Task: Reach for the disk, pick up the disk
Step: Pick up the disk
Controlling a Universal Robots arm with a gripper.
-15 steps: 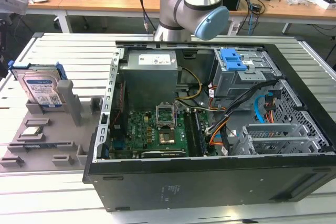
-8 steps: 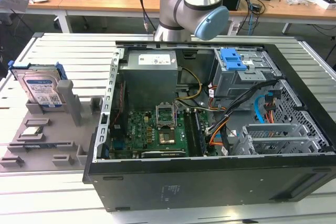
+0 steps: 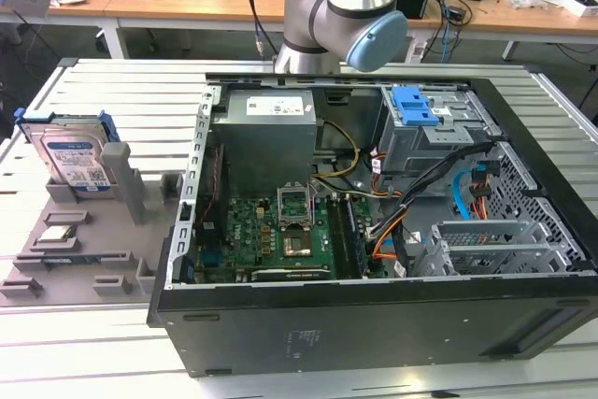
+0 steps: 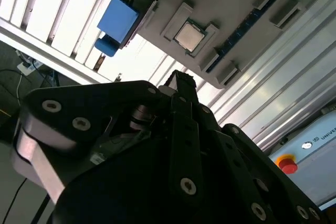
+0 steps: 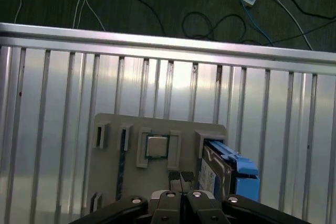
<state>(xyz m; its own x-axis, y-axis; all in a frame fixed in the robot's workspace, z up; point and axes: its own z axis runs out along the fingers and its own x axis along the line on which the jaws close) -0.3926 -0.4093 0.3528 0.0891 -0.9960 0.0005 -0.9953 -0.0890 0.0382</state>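
Flat silver-grey metal disk with blue plastic rails (image 3: pixel 77 158): stands on edge in grey slotted holder (image 3: pixel 65 259) on the slatted desk (image 3: pixel 121 81), at the exterior view's left. Black fingers (image 5: pixel 174 178) pressed together, empty, above the holder. Disk sits off to one side, not between them.

The silver-grey disk (image 3: pixel 70 151) has blue rails (image 3: pixel 105 126) and a blue-white label (image 3: pixel 79 167).
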